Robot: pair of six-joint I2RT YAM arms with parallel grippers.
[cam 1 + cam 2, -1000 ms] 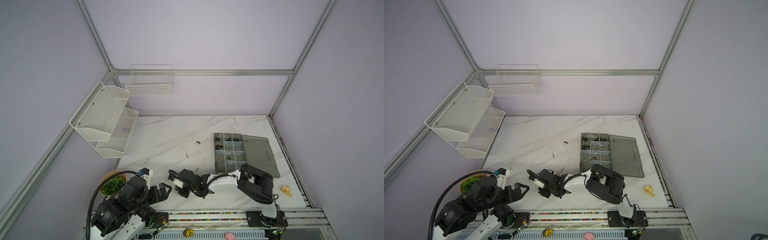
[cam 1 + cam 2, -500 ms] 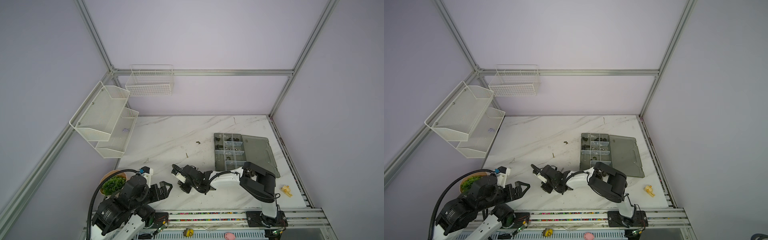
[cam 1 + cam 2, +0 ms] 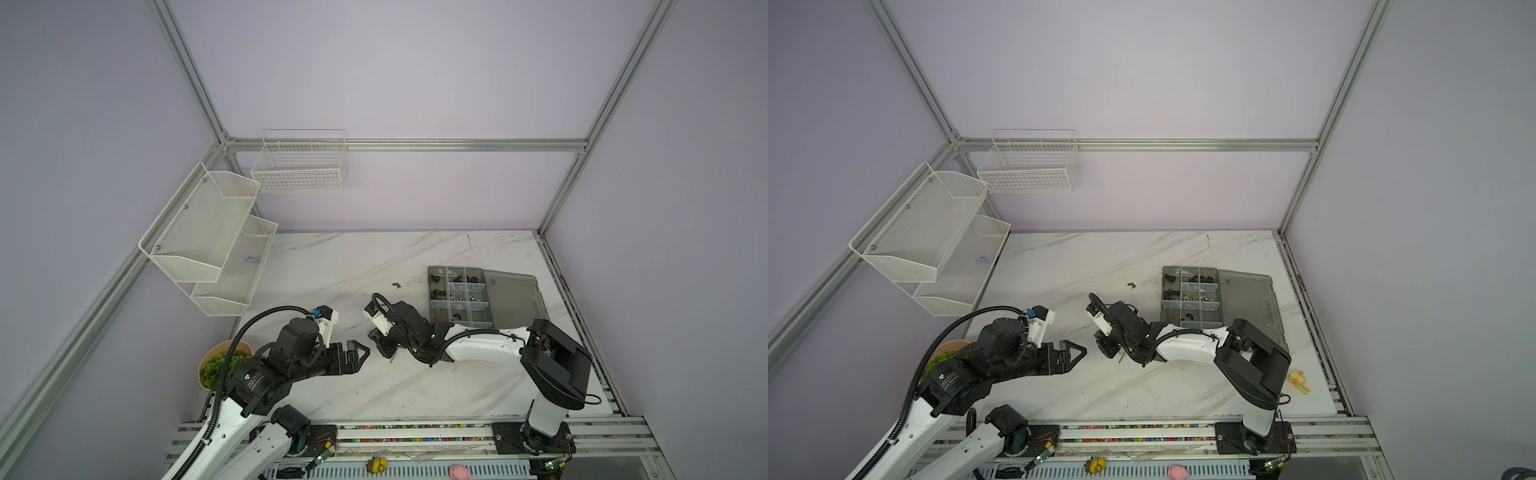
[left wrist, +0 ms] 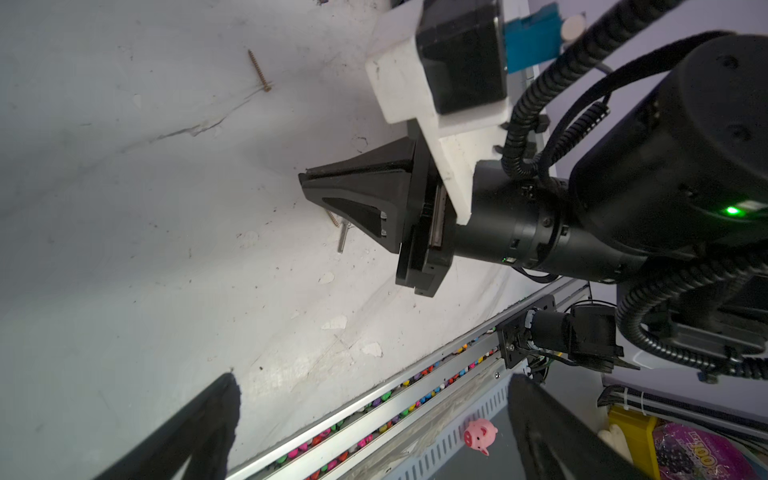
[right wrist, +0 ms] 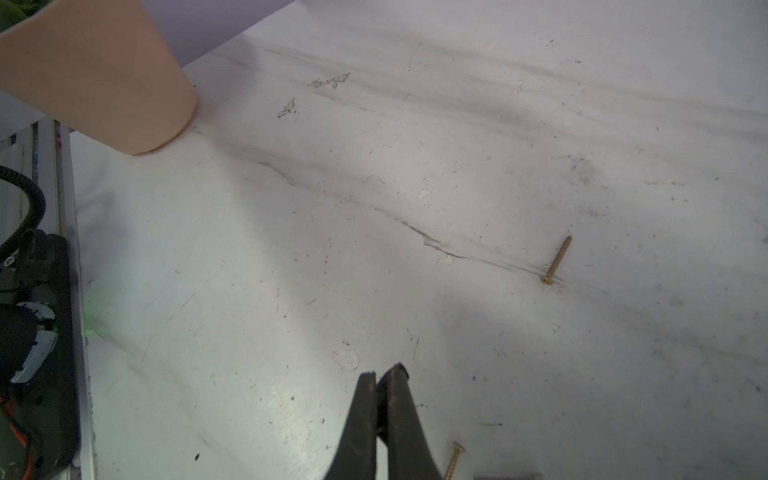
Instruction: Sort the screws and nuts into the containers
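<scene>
Marble tabletop (image 3: 374,257), right fingers (image 5: 365,415) pressed together, left fingers (image 4: 199,436) wide, brass screw (image 5: 556,261) plain in wrist views

The right arm reaches low across the worktop (image 3: 374,266) near its front edge, the right gripper (image 5: 381,376) with fingers (image 5: 365,403) pressed together. The left gripper (image 3: 366,353) hovers opposite, fingers spread wide, pointing toward it.

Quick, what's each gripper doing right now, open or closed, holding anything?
Left gripper: open, fingers spread wide, nothing between them.
Right gripper: closed, fingers pressed together, a small dark thing between them.
</scene>
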